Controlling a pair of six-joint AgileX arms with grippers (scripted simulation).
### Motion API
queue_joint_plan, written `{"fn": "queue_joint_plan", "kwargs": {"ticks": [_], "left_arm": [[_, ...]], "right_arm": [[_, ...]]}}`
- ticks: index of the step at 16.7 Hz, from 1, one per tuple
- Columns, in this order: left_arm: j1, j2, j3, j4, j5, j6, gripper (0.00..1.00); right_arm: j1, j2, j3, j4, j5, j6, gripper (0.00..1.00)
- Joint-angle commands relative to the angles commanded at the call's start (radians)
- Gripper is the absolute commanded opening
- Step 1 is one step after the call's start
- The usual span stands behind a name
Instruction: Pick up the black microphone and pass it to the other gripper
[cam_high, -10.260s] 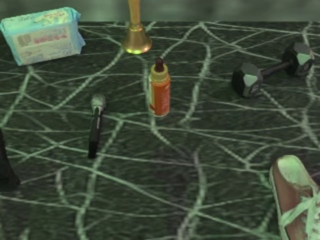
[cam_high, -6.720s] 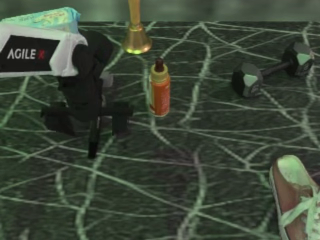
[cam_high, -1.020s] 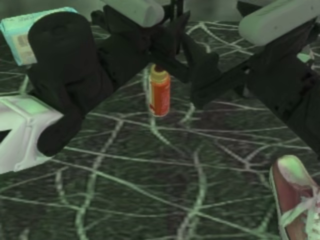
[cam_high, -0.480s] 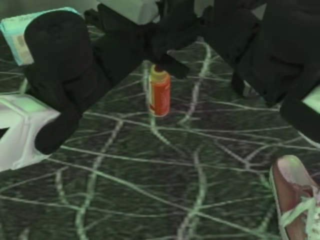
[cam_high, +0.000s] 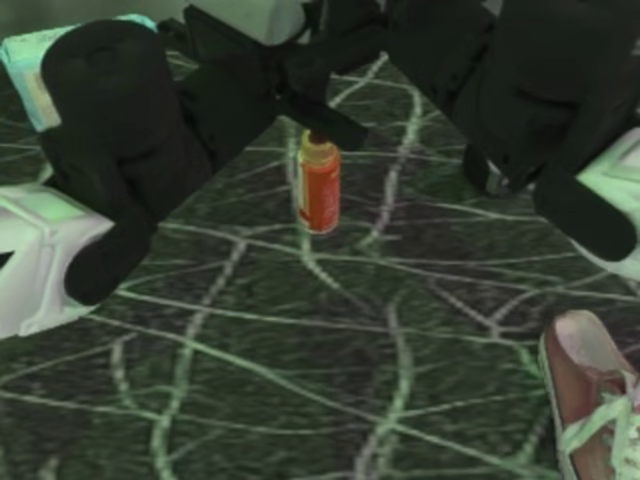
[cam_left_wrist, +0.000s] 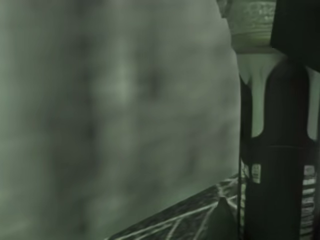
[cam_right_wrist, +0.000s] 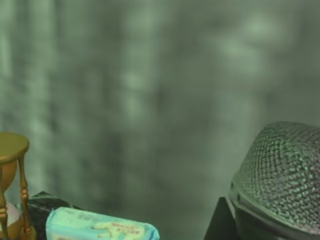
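Observation:
Both arms are raised over the back middle of the table. My left gripper (cam_high: 325, 105) is shut on the black microphone and holds it in the air above the orange bottle. In the left wrist view the black handle (cam_left_wrist: 280, 165) runs up to the grey mesh head (cam_left_wrist: 250, 17). My right gripper (cam_high: 405, 45), the all-black one, stands open close beside it. In the right wrist view the mesh head (cam_right_wrist: 282, 175) fills the corner next to one dark fingertip (cam_right_wrist: 220, 222). From above, the arms hide most of the microphone.
An orange bottle (cam_high: 319, 185) stands under the two grippers. A sneaker (cam_high: 590, 400) lies at the front right. A tissue pack (cam_right_wrist: 100, 226) and a brass hourglass (cam_right_wrist: 12, 190) sit at the back left. The left arm's white casing (cam_high: 40, 260) juts over the left side.
My right arm has swung up and in toward the back middle, bringing its gripper close to the held microphone. The left arm has barely moved and keeps its hold.

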Motion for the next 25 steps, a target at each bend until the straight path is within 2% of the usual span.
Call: {"fn": "queue_joint_plan", "kwargs": {"ticks": [12, 21, 25], "left_arm": [[0.0, 0.0, 0.0, 0.0, 0.0, 0.0, 0.0], [0.0, 0.0, 0.0, 0.0, 0.0, 0.0, 0.0], [0.0, 0.0, 0.0, 0.0, 0.0, 0.0, 0.3]], "right_arm": [[0.0, 0.0, 0.0, 0.0, 0.0, 0.0, 0.02], [0.0, 0.0, 0.0, 0.0, 0.0, 0.0, 0.0], [0.0, 0.0, 0.0, 0.0, 0.0, 0.0, 0.0]]}}
